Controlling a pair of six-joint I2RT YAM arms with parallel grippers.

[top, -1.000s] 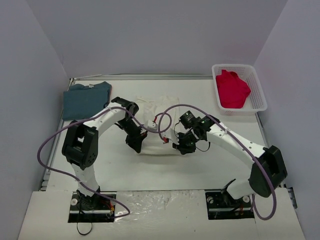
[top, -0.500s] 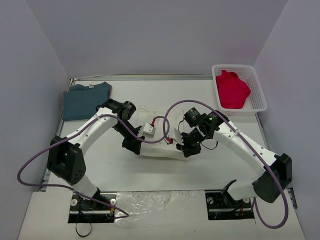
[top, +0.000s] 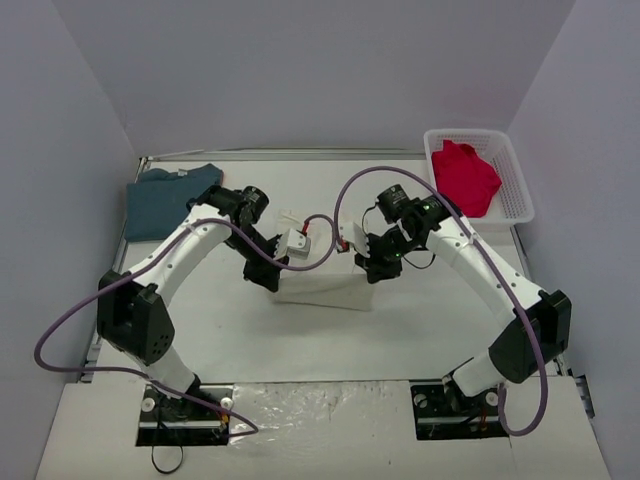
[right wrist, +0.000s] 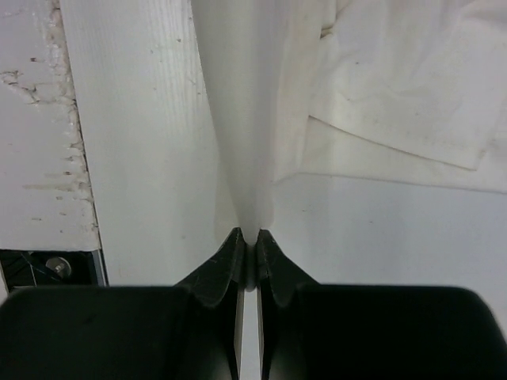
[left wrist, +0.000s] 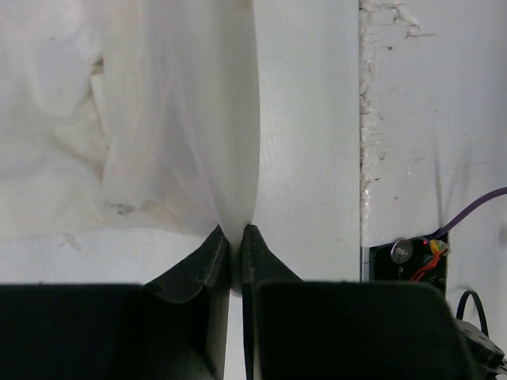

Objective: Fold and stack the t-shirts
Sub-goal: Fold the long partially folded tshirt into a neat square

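Cream-white t-shirt (left wrist: 158, 119) hangs pinched in left jaws and right jaws (both clamped on it).

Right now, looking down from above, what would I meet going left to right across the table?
teal-blue t-shirt → left tool → cream-white t-shirt → right tool → red t-shirt

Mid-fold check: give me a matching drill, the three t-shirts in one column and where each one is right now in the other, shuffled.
1. cream-white t-shirt
2. teal-blue t-shirt
3. red t-shirt

A. inside the white basket, far right
B. lying at the far left corner
C. pinched by the left gripper and the right gripper, mid-table

Pairs: 1-C, 2-B, 3-A
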